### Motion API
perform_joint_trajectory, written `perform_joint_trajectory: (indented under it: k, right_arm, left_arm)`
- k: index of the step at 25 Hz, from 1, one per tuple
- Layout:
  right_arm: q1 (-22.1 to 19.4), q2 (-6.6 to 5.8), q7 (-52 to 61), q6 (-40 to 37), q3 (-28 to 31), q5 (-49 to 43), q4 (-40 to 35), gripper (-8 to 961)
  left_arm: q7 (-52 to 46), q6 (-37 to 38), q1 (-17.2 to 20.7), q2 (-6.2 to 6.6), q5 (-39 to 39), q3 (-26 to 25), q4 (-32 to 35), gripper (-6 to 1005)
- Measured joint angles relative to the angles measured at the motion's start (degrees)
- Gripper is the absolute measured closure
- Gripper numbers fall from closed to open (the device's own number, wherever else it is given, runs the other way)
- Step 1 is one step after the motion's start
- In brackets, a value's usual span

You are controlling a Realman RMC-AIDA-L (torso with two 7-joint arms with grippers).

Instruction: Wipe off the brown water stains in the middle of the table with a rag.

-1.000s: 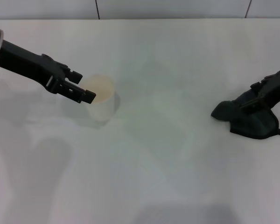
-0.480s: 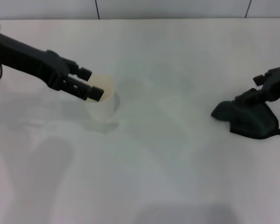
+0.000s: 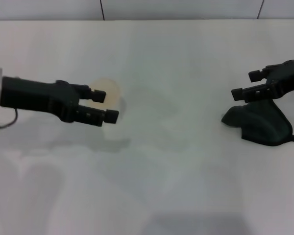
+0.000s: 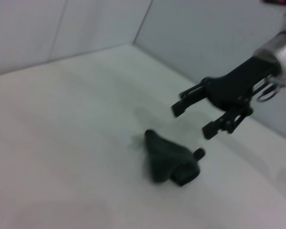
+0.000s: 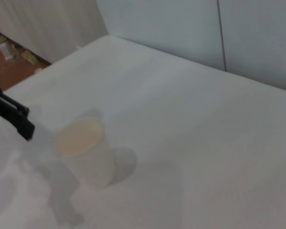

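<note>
Right gripper [image 3: 251,84] at right edge of head view, jaws spread wide, empty, hovering just above the rag [image 3: 262,122]. Rag lies crumpled on the white bench [image 3: 186,186], mid-right. Looks soft, light, floppy; best pinched at its raised bunched fold. Left gripper [image 3: 104,105] also wide, empty, above the cup [image 3: 109,93], centre-left. No stain visible.

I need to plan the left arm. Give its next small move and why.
Probably move the left gripper towards the front, away from the white cup: its fingers are open above the cup's rim, no brown stain shows on the table, and the right gripper hangs open above the rag.
</note>
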Motion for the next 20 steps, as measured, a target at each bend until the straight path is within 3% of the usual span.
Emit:
perform_joint_trajectory:
  k: [11,20]
  right_arm:
    - [-0.1,0.0,-8.05,0.36,-0.02,5.94,7.12,81]
    - [-3.17,-0.16,-18.83,-0.28,0.65,6.63,8.07,81]
  left_arm:
    - [11.58,-4.75,9.28,0.04,-4.32,-0.02,9.17,104]
    - [13.78,-5.44,13.77,0.0,-5.7,-0.02,10.87,105]
